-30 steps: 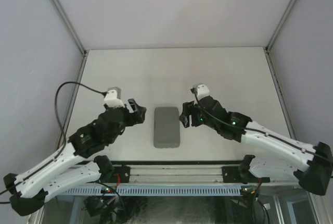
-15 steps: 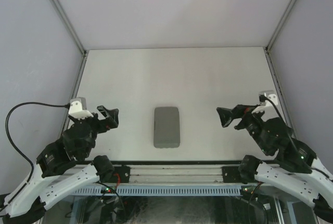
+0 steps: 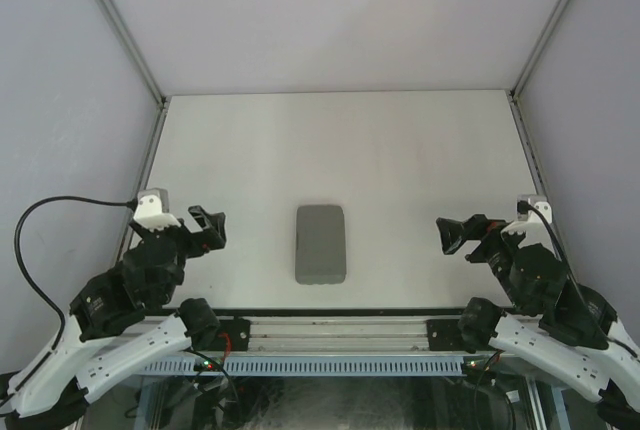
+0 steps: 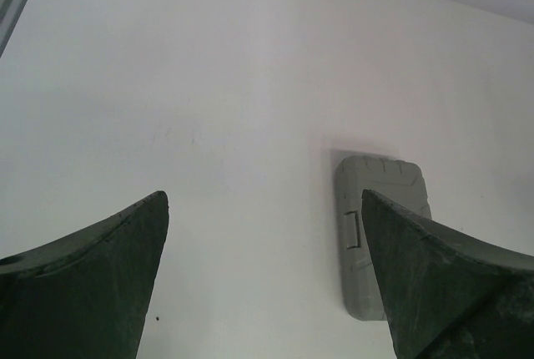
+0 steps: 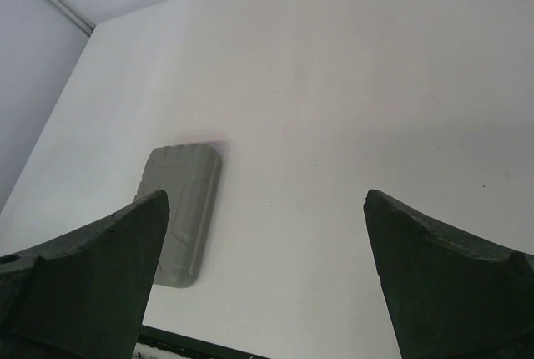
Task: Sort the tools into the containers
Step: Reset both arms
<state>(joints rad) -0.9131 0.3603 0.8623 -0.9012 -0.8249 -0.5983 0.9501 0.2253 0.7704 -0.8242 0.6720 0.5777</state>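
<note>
White table (image 3: 400, 150), pale walls (image 3: 330, 20) on three sides, metal rail (image 3: 330, 315) along the near edge.

Grey tool case (image 3: 320, 243) lies flat and closed, close to the middle of the table's near edge, its long sides running away from the arms (a small latch shows on one long side in the left wrist view).

Left gripper (image 3: 208, 230) hangs near the table's left edge, jaws spread wide with nothing between them, well apart from the case.

Right gripper (image 3: 458, 235) sits toward the right edge, jaws equally wide and holding nothing, also well clear of the case.

Both point inward; the case sits between them.
</note>
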